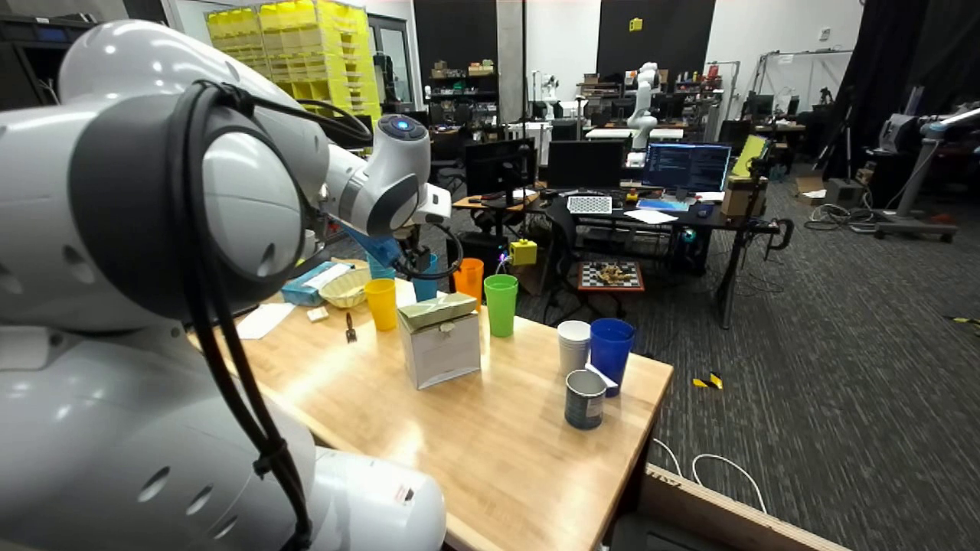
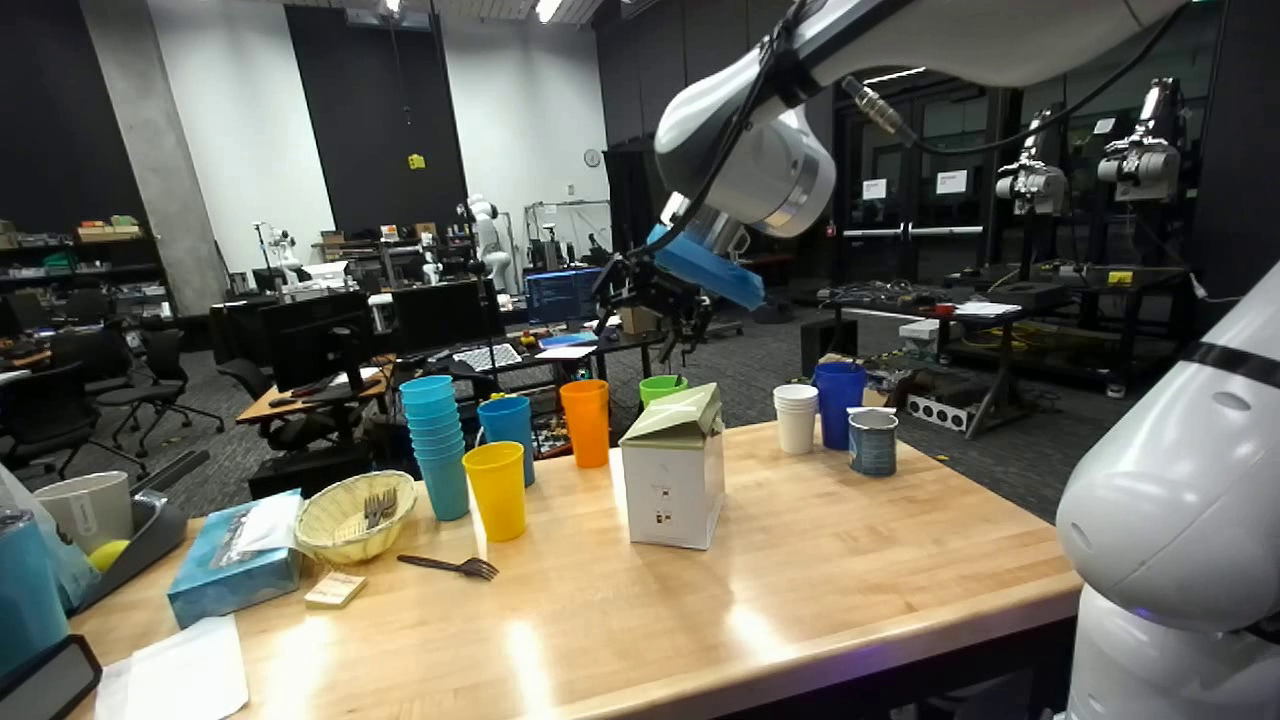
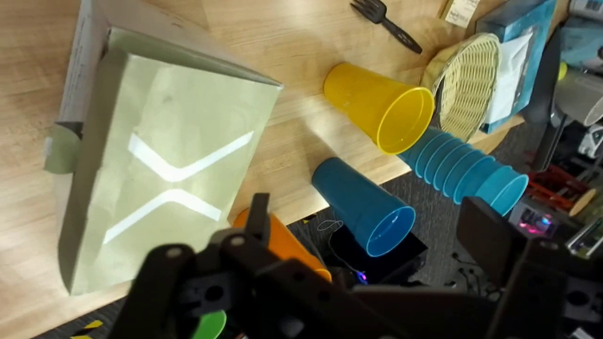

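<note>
Hovering fingers (image 3: 487,238) above a stocked worktop (image 2: 850,560)

Fingers: one black pair, spread wide apart and unloaded, raised over the worktop.

Box (image 2: 672,490): one, white with a green top; upright, between the two long edges, near the fingers and lower than them.

Row along the long edge beyond the box: orange cup (image 2: 585,425), green cup (image 1: 501,306), medium-blue cup (image 2: 512,430), stack of turquoise cups (image 2: 440,460); all upright.

Yellow cup (image 2: 497,495): one, upright, set in from that edge, near the turquoise cups.

Corner group, at one end of that edge: white cups (image 2: 796,428), stacked; dark-blue cup (image 2: 840,405); grey can (image 2: 873,448); all upright, close together.

Toward the opposite end: wicker basket (image 2: 370,543) holding forks (image 2: 378,507), beside a blue tissue box (image 2: 235,580).

Dark fork (image 2: 450,567): lying flat, handle end toward the wicker basket.

Note pad (image 2: 335,590): small, near the wicker basket.

White paper (image 2: 190,670): flat, near the other long edge.
</note>
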